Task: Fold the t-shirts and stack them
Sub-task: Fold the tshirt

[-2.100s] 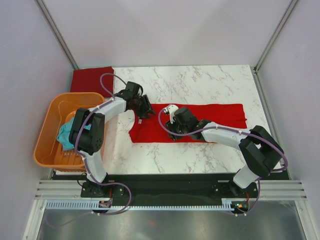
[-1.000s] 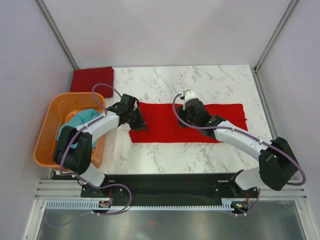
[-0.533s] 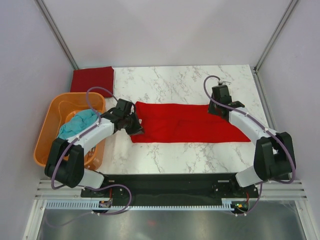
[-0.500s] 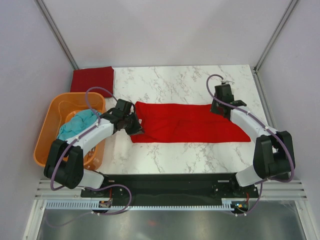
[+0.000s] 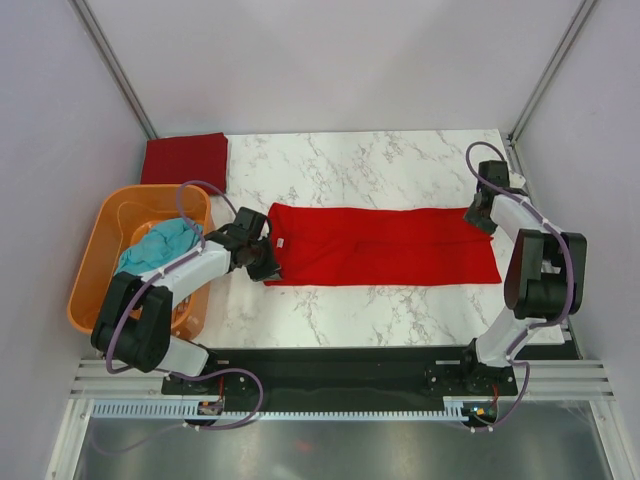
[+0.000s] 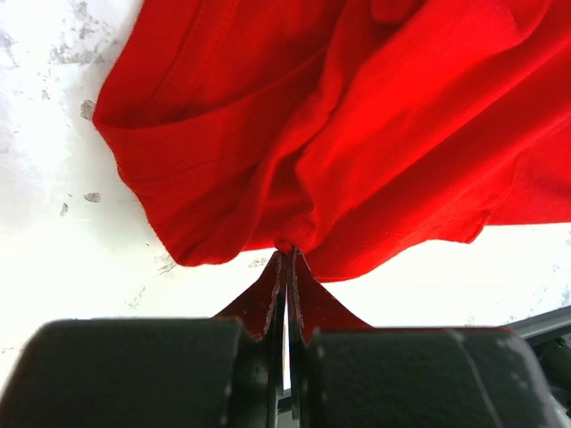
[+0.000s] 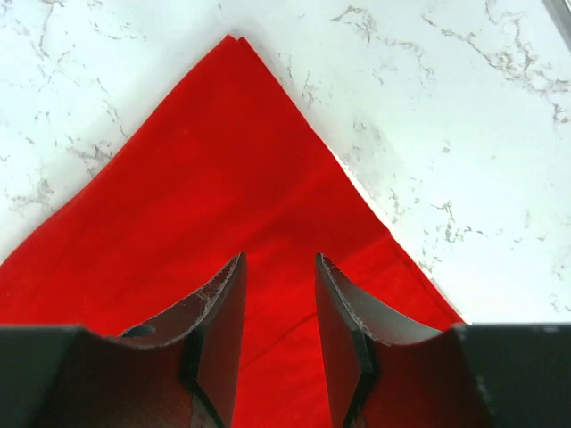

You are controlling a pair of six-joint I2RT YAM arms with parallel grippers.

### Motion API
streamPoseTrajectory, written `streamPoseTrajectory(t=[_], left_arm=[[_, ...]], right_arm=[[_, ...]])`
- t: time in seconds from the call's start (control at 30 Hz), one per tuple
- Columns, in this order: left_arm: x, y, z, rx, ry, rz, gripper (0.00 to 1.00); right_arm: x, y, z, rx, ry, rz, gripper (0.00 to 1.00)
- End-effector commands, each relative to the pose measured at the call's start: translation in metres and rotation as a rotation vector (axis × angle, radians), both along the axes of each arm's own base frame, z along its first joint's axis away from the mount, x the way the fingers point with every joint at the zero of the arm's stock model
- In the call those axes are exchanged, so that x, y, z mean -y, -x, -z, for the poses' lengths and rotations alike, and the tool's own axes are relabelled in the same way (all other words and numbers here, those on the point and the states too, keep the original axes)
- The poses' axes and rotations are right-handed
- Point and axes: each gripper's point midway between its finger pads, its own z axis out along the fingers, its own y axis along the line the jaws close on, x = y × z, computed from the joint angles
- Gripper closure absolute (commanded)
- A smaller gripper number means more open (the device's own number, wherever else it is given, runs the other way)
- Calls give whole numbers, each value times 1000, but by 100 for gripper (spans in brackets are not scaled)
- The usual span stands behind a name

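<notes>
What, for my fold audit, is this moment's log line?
left gripper: shut on red t-shirt | right gripper: open over its right end | maroon t-shirt: folded

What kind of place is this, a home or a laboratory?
Probably a laboratory test cell: plain walls with metal frame posts enclose a marble-patterned table, a left arm and a right arm are bolted at its near edge, and a red t-shirt lies spread.

Bare table (image 5: pixel 370 165) along far and near edges; red t-shirt (image 5: pixel 390 245) bars the middle (edge to edge, nearly), maroon t-shirt (image 5: pixel 185 158) at far-left corner, orange basket (image 5: pixel 88 280) beside left edge.
</notes>
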Motion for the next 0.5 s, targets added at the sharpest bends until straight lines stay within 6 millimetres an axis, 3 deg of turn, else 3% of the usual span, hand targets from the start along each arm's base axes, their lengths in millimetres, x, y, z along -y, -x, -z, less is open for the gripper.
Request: streamPoseTrajectory(t=[0.0, 0.33, 0.47], left_arm=[[-8, 1, 9, 11, -60, 36, 98], [-5, -3, 5, 24, -54, 48, 98], [-3, -6, -10, 66, -37, 55, 98]], right_arm=[[8, -15, -7, 23, 18, 73, 56], [29, -16, 17, -29, 23, 142, 57], [31, -10, 23, -47, 29, 151, 64]])
